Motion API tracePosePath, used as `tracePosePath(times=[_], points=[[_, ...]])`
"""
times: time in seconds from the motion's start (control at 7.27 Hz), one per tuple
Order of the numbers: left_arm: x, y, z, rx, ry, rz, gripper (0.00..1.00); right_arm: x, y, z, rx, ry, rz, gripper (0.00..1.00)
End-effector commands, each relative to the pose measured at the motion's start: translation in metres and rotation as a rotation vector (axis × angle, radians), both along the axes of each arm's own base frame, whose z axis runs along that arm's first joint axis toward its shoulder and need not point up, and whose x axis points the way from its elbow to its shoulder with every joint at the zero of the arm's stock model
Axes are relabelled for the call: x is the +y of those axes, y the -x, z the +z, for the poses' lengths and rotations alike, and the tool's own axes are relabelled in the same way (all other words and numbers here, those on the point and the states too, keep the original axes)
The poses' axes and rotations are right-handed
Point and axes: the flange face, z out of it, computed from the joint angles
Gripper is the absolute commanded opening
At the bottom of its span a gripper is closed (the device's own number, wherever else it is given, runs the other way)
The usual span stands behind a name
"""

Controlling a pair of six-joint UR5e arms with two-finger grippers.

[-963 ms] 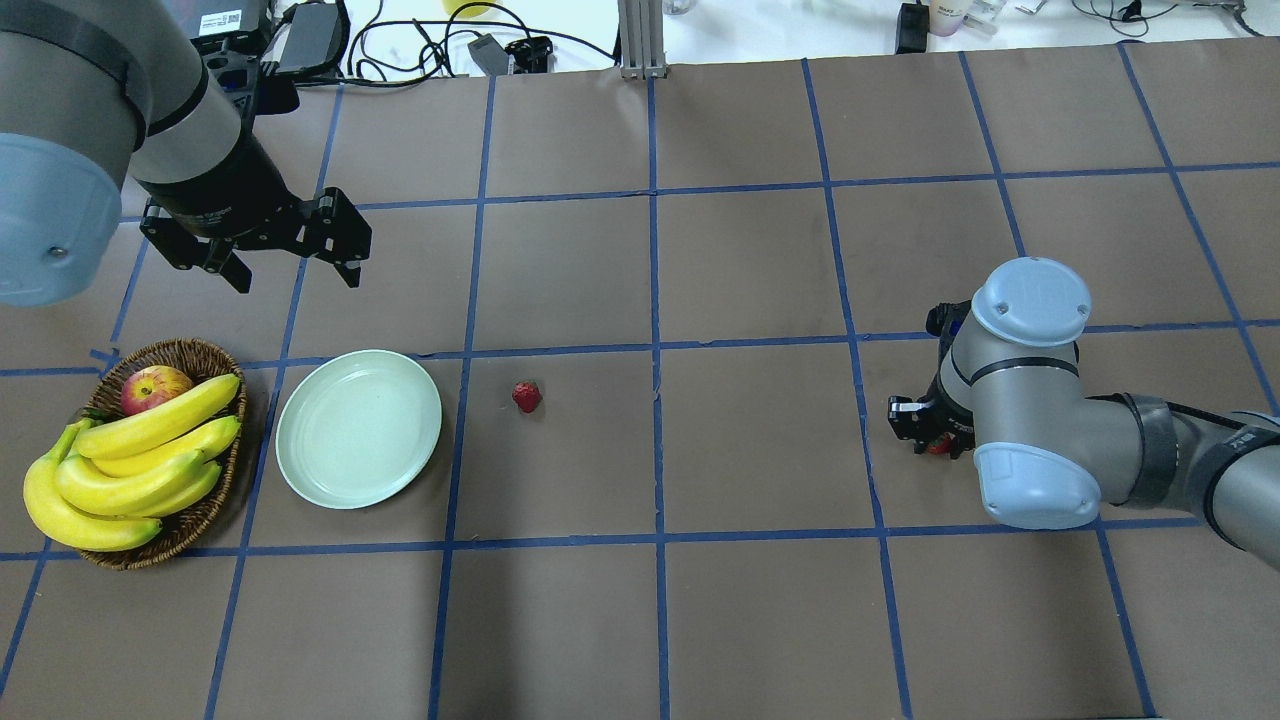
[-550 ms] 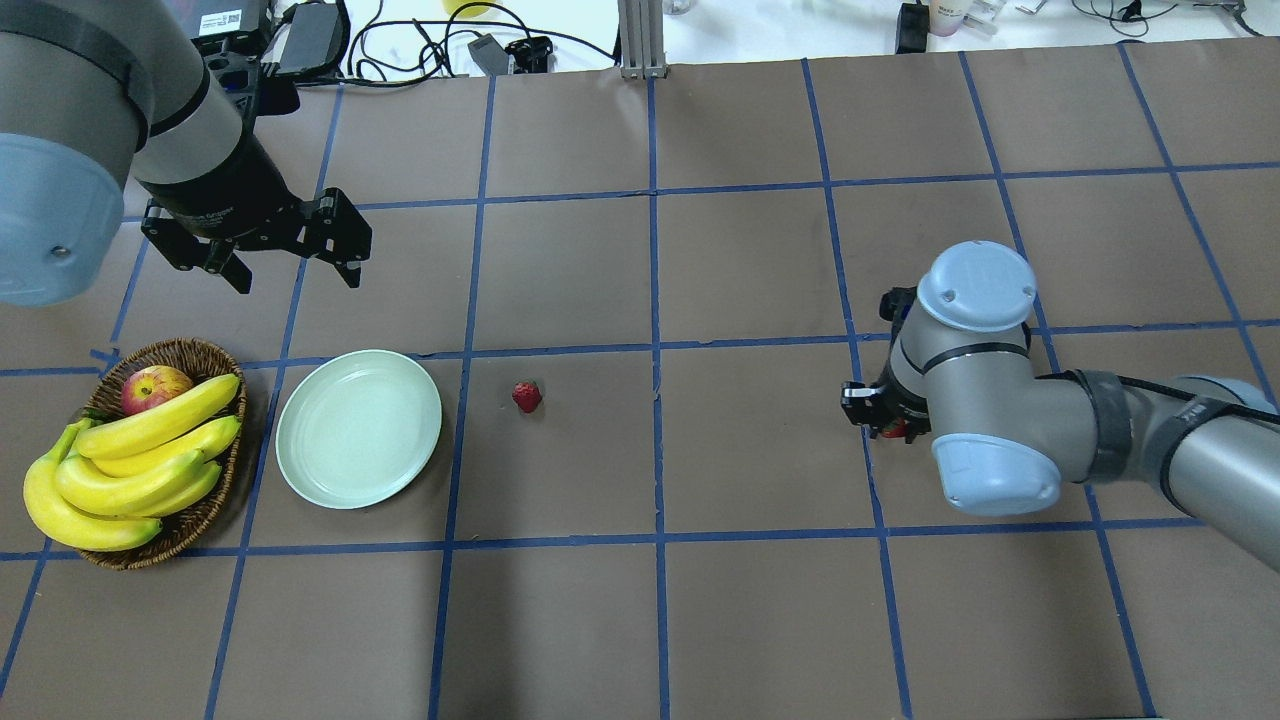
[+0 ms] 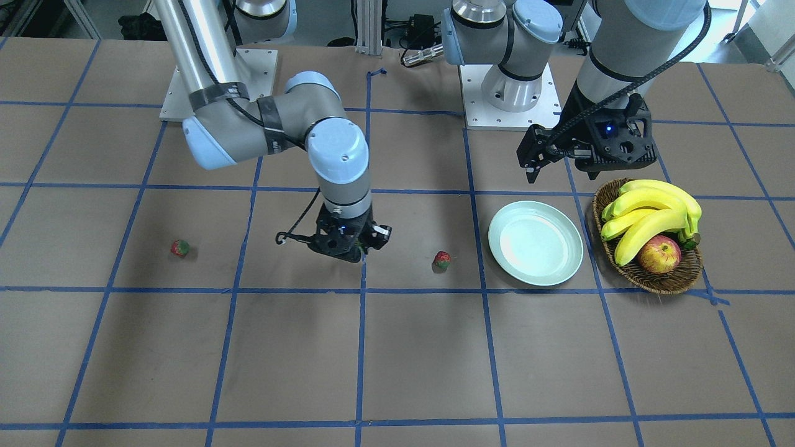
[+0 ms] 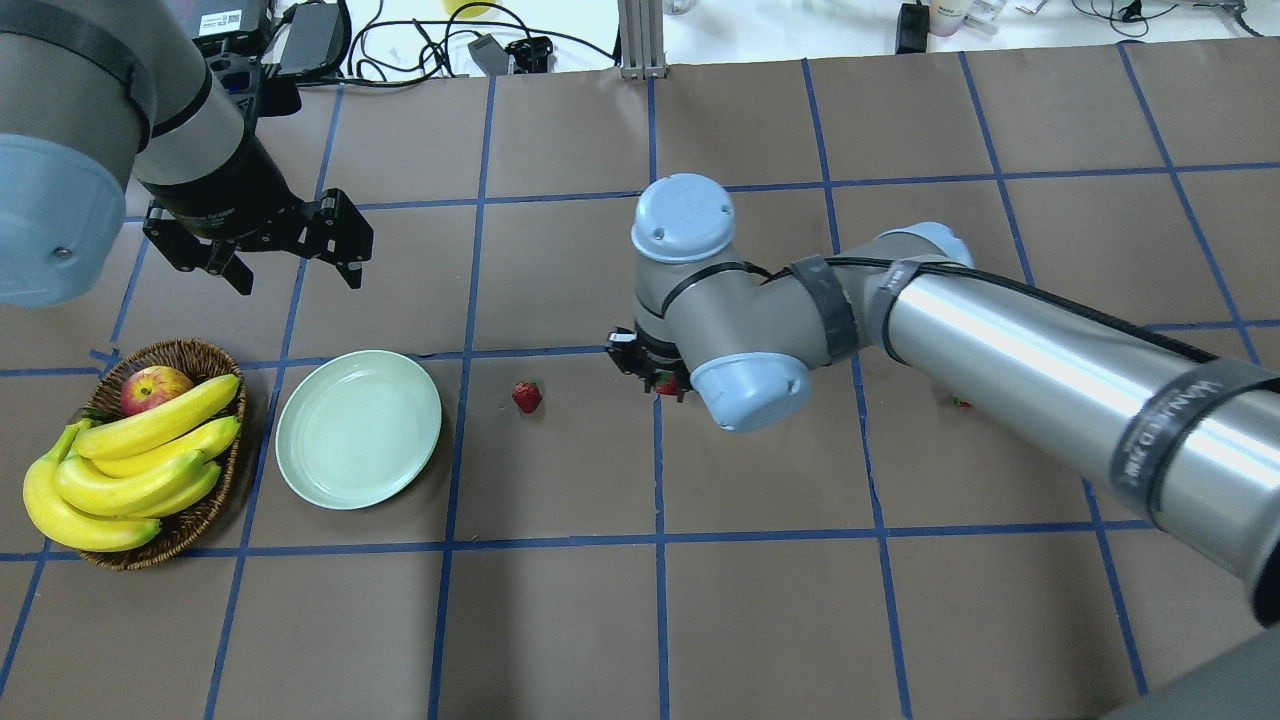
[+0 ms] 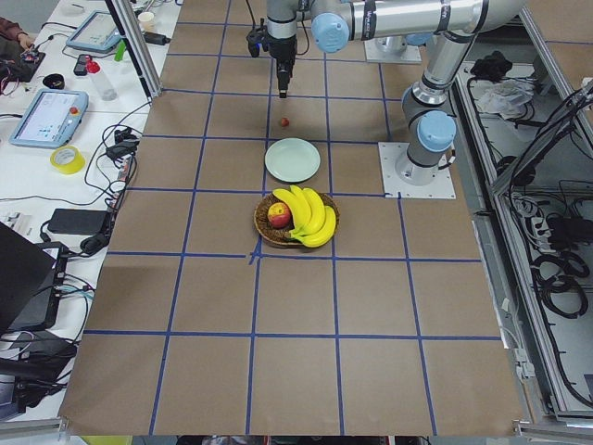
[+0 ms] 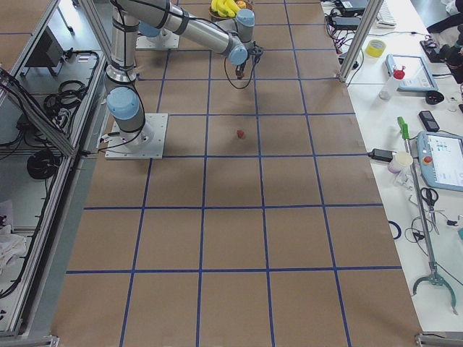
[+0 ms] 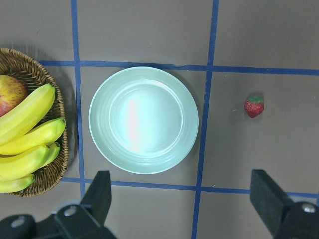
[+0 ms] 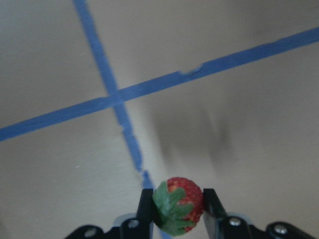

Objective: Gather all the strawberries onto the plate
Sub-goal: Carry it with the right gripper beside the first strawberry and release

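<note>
The right claw [image 8: 175, 208] is carrying a small red strawberry with a green leafy cap [image 8: 180, 195], its two fingers closed snugly against the berry's sides and holding it clear of the brown paper-covered table [image 4: 760, 620]. A second ago this claw was sitting over the far 3 o'clock side of the overhead view. Now the arm is reaching across to just past the centre line, so the berry is travelling toward 9 o'clock. There the round pale mint plate [image 4: 358, 430] is waiting with nothing in it yet. A second strawberry [image 4: 527, 397] is lying on the table between claw and plate, near the plate's 3 o'clock edge. A third strawberry [image 3: 180, 248] is lying well apart toward the far 3 o'clock end, mostly hidden by the arm from overhead. The left claw [image 4: 296, 280] is hanging wide open and empty at about 11 o'clock of the plate, unmoved over the last second. A brown wicker basket [image 4: 195, 350] of bananas and an apple is sitting just beside the plate at 9 o'clock. The first of three deliveries appears to be well underway, and the claw will probably be passing over the loose berry on its way.
</note>
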Motion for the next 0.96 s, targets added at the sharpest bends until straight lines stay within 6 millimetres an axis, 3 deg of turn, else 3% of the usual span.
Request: tracePosePath(times=[0.0, 0.14, 0.28, 0.41, 0.55, 0.83], points=[[0.0005, 0.0002, 0.0006, 0.0, 0.001, -0.006, 1.0, 0.0054, -0.0772, -0.0146, -0.06, -0.03, -0.048, 0.0], [0.0005, 0.0, 0.0006, -0.002, 0.001, -0.006, 1.0, 0.0069, -0.079, -0.0187, -0.057, -0.038, -0.048, 0.0], [0.0, 0.0009, 0.0001, 0.0, 0.001, -0.006, 1.0, 0.0071, -0.0789, -0.017, -0.058, -0.036, -0.049, 0.11], [0.0001, 0.0025, 0.0008, 0.001, 0.003, 0.002, 1.0, 0.0071, -0.0789, -0.0169, -0.058, -0.036, -0.049, 0.42], [0.0001, 0.0025, 0.0008, 0.001, 0.003, -0.009, 1.0, 0.0075, -0.0787, -0.0164, -0.057, -0.039, -0.048, 0.95], [0.0001, 0.002, 0.0008, -0.003, 0.002, -0.01, 1.0, 0.0098, -0.0772, -0.0176, -0.051, -0.045, -0.038, 1.0]])
